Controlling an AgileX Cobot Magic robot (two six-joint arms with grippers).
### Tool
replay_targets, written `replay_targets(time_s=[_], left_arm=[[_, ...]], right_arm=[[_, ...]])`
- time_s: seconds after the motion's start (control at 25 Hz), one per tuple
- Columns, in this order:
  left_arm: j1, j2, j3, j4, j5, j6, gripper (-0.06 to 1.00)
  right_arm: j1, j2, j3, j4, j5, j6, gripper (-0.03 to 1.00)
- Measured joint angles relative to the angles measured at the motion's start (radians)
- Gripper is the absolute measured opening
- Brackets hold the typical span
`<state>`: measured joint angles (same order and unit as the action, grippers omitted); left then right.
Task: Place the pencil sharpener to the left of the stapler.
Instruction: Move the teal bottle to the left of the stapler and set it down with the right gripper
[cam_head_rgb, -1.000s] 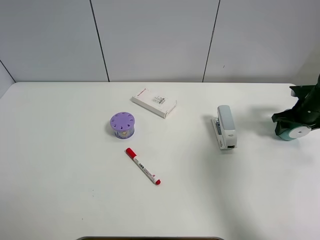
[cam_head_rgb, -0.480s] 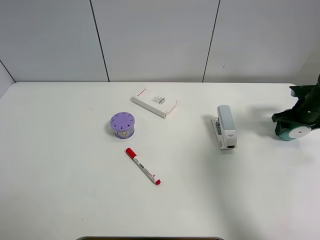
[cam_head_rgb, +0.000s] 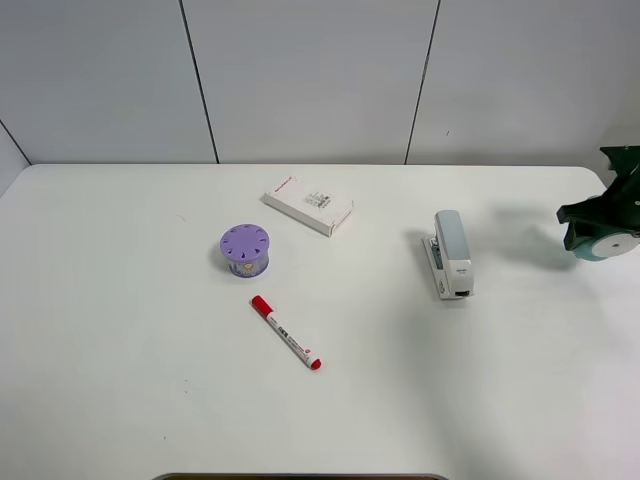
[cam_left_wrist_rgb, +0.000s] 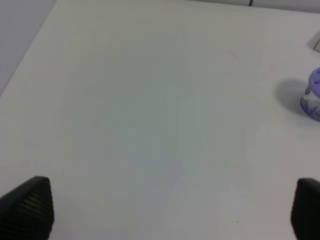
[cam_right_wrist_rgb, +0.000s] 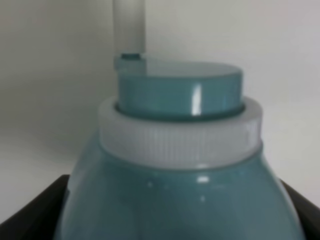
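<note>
While your right fingers (cam_head_rgb: 582, 212) clamp the small mint-teal plastic pencil sharpener (cam_head_rgb: 608, 246) near the white table's (cam_head_rgb: 120, 350) right edge, beyond the long grey-white stapler (cam_head_rgb: 452, 255), the crossing is yet to do. Your left fingers (cam_left_wrist_rgb: 30, 205) gape, empty. Close up, the pencil sharpener (cam_right_wrist_rgb: 180, 165) fills the grip.

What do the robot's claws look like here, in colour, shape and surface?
The left claw shows two black fingers with fine ribs and blunt, rounded tips. The right claw looks dark, nearly black with a green tint, and angular in the high view. Its fingers appear as plain black wedges in the wrist view. No cables, markings or arm links are visible.
</note>
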<state>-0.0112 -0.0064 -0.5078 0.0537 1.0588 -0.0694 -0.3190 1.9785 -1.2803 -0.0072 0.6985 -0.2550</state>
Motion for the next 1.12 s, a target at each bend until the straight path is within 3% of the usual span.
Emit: replay_targets(time_s=[0.28,0.76,1.12], left_arm=[[0.0,0.0,0.0,0.0,0.0,0.0,0.95],[0.0,0.0,0.0,0.0,0.0,0.0,0.95],[0.0,0.0,0.0,0.0,0.0,0.0,0.95]], right_arm=[[0.045,-0.106,0.001,0.007,0.063,0.034,0.68],[0.218,-0.231,-0.004,0.066,0.151,0.147,0.68],[0.373,-0.231,-0.143,0.081,0.21,0.244,0.68]])
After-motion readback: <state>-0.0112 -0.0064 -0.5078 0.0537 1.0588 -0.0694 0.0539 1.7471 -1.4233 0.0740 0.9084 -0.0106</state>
